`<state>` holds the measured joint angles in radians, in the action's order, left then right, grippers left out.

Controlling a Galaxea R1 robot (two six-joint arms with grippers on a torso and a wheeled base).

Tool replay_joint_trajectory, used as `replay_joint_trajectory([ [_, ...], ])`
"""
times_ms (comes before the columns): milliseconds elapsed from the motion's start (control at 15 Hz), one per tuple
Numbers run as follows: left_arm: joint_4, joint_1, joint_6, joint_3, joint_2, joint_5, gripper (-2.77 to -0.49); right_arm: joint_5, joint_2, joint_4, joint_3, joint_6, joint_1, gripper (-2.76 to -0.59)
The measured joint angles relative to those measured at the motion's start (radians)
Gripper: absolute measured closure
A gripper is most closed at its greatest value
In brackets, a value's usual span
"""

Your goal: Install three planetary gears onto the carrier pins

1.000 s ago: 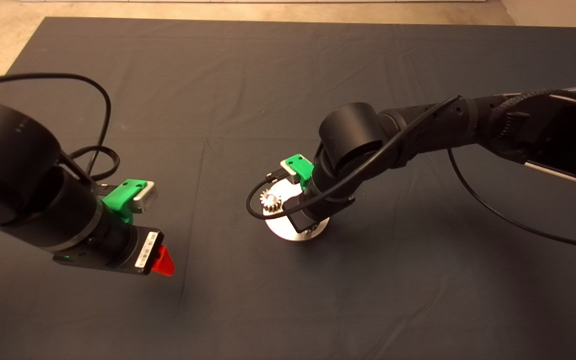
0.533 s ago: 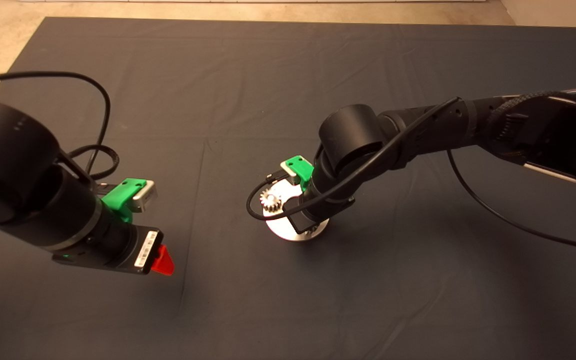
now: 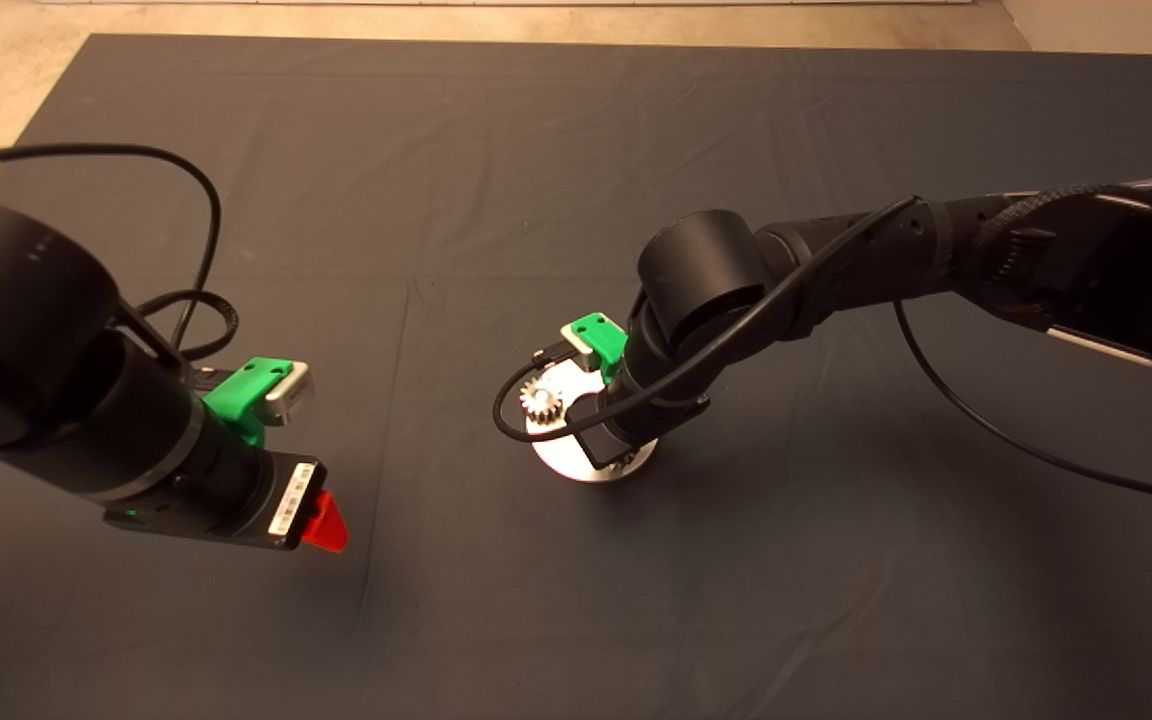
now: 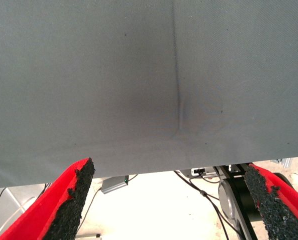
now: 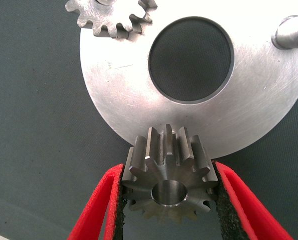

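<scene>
Gripping a second gear (image 5: 167,181) over the disc's (image 5: 248,117) rim near mid-table, the right claw (image 5: 167,200) still has two to seat: one gear (image 3: 540,402) is on, one pin (image 5: 290,33) bare, left claw (image 4: 171,200) released, idle.

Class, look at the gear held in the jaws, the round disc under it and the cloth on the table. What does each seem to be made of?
Gear: looks like steel, dull grey, with machined teeth and a bored centre hole.
Disc: metal, probably steel or aluminium, brushed and shiny with fine scratches.
Cloth: dark woven fabric, matt, creased in the head view.
</scene>
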<state>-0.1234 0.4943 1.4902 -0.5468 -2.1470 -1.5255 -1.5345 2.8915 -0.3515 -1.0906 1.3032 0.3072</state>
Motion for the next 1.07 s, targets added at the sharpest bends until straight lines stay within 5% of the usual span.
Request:
replay_joint_trajectory([
  [1067, 0.009, 0.011, -0.003, 0.000, 0.000, 0.000, -2.18, 0.000, -0.027, 0.000, -0.002, -0.001, -0.009, -1.01],
])
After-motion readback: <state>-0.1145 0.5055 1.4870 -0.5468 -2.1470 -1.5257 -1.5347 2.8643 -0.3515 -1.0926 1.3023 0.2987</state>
